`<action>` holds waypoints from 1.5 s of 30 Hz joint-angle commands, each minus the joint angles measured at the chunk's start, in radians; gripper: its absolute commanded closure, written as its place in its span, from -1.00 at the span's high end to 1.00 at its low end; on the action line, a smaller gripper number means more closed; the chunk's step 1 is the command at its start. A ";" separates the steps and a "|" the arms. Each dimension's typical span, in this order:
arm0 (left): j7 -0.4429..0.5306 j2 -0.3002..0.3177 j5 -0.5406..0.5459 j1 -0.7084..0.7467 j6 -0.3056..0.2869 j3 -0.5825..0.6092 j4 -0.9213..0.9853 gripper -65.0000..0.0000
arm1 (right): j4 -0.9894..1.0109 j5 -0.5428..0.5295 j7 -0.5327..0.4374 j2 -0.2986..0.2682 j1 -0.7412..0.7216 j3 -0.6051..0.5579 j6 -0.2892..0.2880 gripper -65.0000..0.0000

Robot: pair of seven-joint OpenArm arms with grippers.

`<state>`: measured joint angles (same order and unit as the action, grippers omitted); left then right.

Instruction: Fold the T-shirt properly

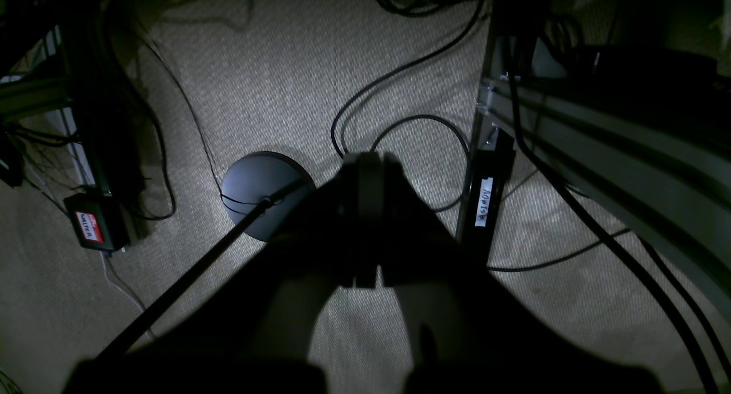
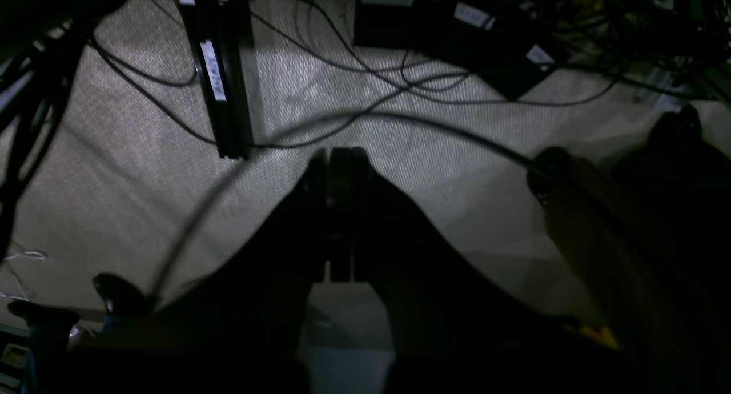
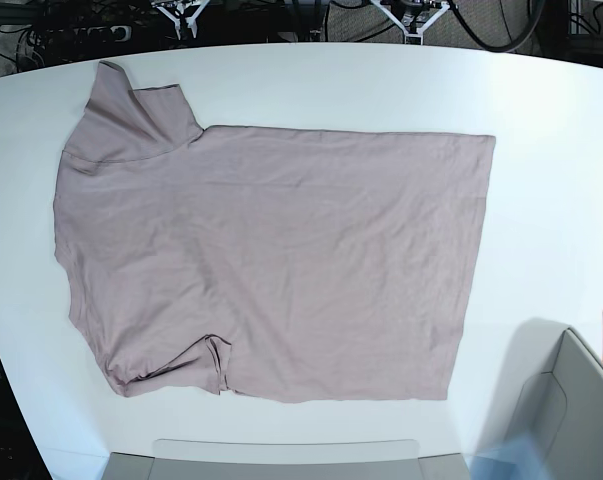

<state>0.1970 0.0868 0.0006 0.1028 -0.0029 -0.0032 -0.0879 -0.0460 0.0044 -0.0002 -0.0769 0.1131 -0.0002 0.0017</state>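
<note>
The dusty mauve-pink T-shirt [image 3: 271, 260] lies spread flat on the white table [image 3: 556, 150] in the base view, hem to the right and shoulders to the left. One sleeve [image 3: 131, 115] points to the far left corner. The other sleeve [image 3: 176, 370] is crumpled near the front left. Only the tips of both grippers show at the far edge of the base view. My left gripper [image 1: 368, 165] is shut and empty, hanging over the carpeted floor. My right gripper [image 2: 334, 160] is also shut and empty over the floor. The shirt does not show in either wrist view.
A grey bin [image 3: 571, 400] stands at the table's front right, and a grey tray edge [image 3: 281, 455] lies along the front. Below the arms are black cables, a round black base [image 1: 260, 194] and aluminium frame legs [image 1: 599, 131].
</note>
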 commanded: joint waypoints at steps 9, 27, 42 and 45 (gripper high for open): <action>0.011 0.001 0.006 0.033 0.007 -0.004 -0.003 -1.00 | -0.136 0.004 0.010 -0.005 0.079 -0.002 -0.002 -1.00; -0.107 -0.019 0.006 0.124 0.007 -0.005 -0.240 -1.00 | -0.139 0.003 0.007 -0.019 0.072 -0.001 -0.004 -1.00; -0.109 -0.020 0.008 0.185 0.005 -0.005 -0.258 -1.00 | -0.286 0.003 0.007 -0.044 0.173 -0.014 -0.004 -1.00; -0.109 -0.020 0.008 0.228 0.005 -0.005 -0.276 -1.00 | -0.403 0.003 0.007 -0.074 0.254 -0.090 -0.004 -1.00</action>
<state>0.0757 0.0666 0.0078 0.3138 0.0002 -0.0067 -0.3607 -0.4477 0.0074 0.0135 -0.1432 0.3561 -0.0917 0.0010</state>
